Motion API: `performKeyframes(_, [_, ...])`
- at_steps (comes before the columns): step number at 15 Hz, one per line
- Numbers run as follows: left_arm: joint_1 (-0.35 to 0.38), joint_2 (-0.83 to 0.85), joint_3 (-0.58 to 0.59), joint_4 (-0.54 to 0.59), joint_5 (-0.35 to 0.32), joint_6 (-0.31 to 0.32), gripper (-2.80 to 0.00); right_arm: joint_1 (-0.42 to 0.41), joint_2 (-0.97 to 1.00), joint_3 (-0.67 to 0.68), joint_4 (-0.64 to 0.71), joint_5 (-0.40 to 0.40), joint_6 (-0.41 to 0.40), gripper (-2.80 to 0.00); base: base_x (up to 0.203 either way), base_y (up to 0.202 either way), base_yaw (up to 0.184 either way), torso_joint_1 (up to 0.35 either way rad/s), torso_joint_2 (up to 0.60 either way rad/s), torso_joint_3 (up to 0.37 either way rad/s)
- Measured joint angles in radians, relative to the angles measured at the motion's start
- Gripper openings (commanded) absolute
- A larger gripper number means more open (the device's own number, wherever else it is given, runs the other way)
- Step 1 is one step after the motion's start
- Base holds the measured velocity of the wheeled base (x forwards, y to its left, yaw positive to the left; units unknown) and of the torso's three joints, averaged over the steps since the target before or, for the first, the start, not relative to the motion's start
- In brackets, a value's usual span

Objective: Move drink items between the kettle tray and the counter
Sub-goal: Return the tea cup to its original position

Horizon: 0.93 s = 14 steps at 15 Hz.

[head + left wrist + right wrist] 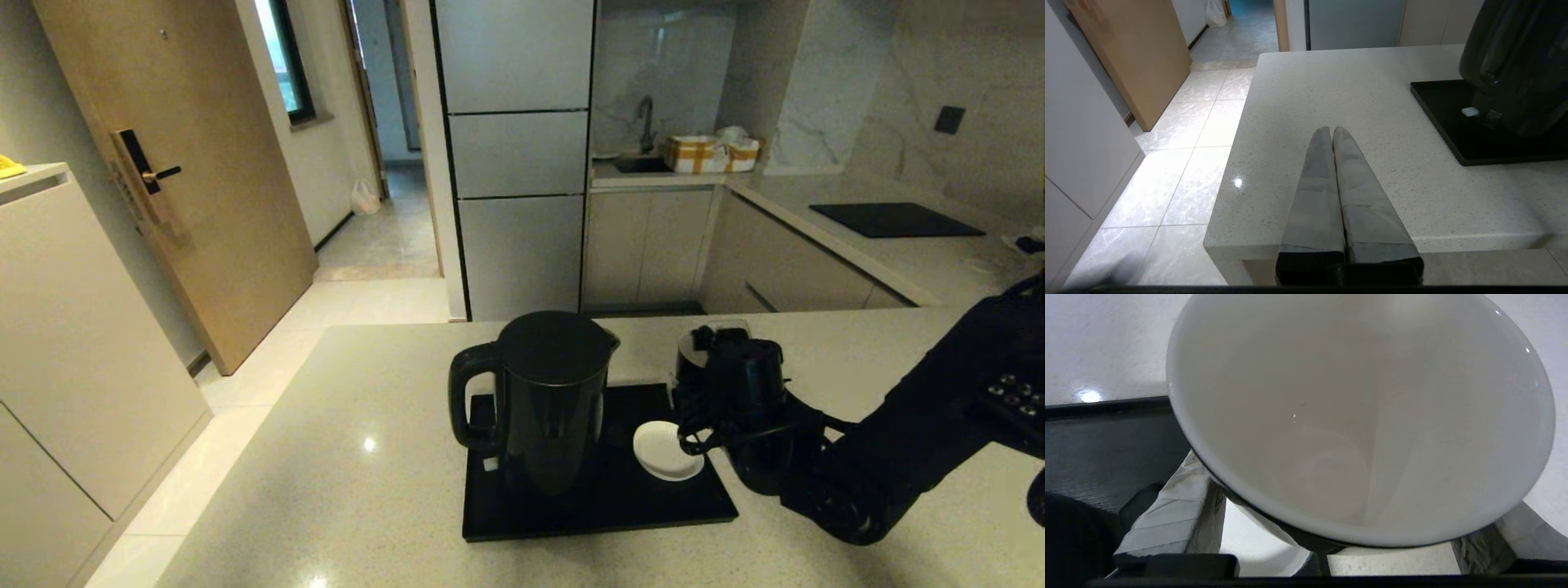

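The right gripper (709, 359) is clamped on the mug (1359, 416), holding it above the tray's (596, 510) right edge. Light, rigid, glossy and breakable, it needs a firm hold across its walls. The left gripper (1332, 132) rests near the counter's (367, 457) left edge, jaws together.

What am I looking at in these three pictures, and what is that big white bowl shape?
A two-armed robot stands at a stone counter. The wide picture comes from a camera on its head; the other two come from cameras on its wrists, looking past the fingers. On the counter lies a black tray carrying a tall black kettle and a small white saucer. The white bowl shape is the inside of a mug, seen very close, held tilted by the right end effector at the tray's right edge. The left end effector, fingers pressed together, idles low at the counter's near edge, left of the tray.
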<state>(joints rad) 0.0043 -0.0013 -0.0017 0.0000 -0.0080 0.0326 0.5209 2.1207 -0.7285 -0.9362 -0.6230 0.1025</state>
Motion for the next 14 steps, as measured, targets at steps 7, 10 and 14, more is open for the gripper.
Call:
performKeyframes(7, [0.000, 0.000, 0.000, 0.000, 0.000, 0.000, -2.80, 0.076, 0.112, -0.030, 0.012, 0.006, 0.092, -2.80, 0.000, 0.000, 0.000, 0.000, 0.00, 0.000])
performKeyframes(10, [0.000, 0.000, 0.000, 0.000, 0.000, 0.001, -2.80, 0.073, 0.150, -0.005, 0.009, 0.017, 0.146, -2.80, 0.000, 0.000, 0.000, 0.000, 0.00, 0.000])
performKeyframes(14, [0.000, 0.000, 0.000, 0.000, 0.000, 0.000, -2.80, 0.064, 0.187, 0.015, -0.004, 0.032, 0.176, -2.80, 0.000, 0.000, 0.000, 0.000, 0.00, 0.000])
